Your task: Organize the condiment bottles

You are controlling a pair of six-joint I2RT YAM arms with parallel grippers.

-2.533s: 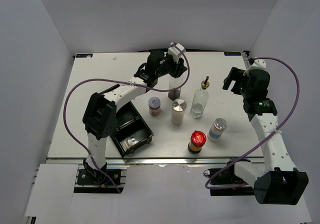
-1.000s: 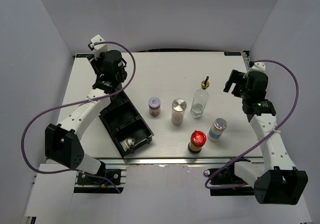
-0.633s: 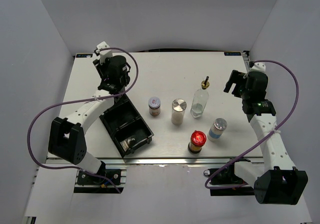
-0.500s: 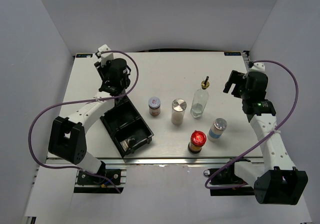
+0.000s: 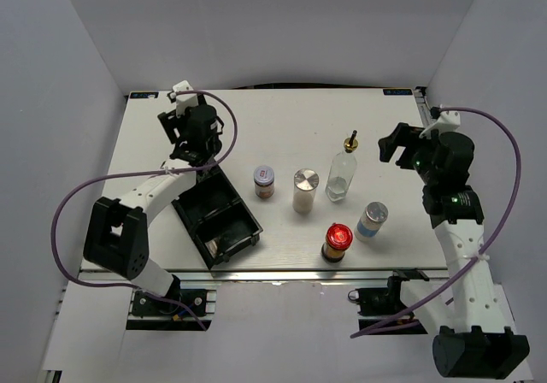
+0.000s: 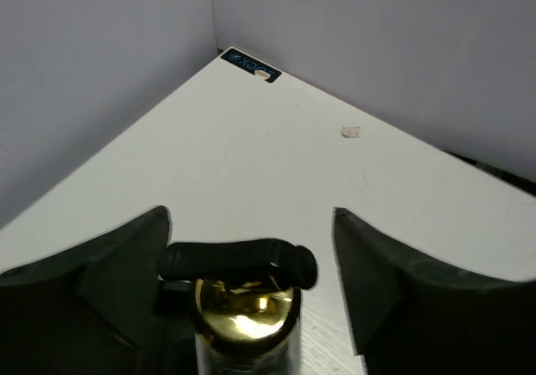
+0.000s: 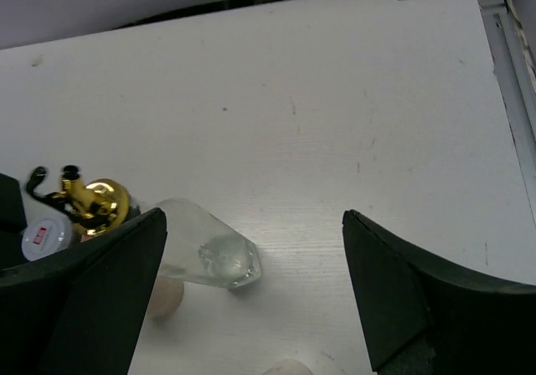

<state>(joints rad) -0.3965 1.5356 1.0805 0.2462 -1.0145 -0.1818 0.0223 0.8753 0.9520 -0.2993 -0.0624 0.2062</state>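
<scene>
Right between the fingers of the left claw stands a gold-spouted glass bottle with a black flip cap. The fingers are wide open, so it is not gripped. Ahead of this claw, at the desk corner, a blue sticker has print too small to read. The right claw hangs spread wide and empty, with a second gold-spouted bottle just below and left of it. Further left, a jar lid label shows an unreadable red mark.
</scene>
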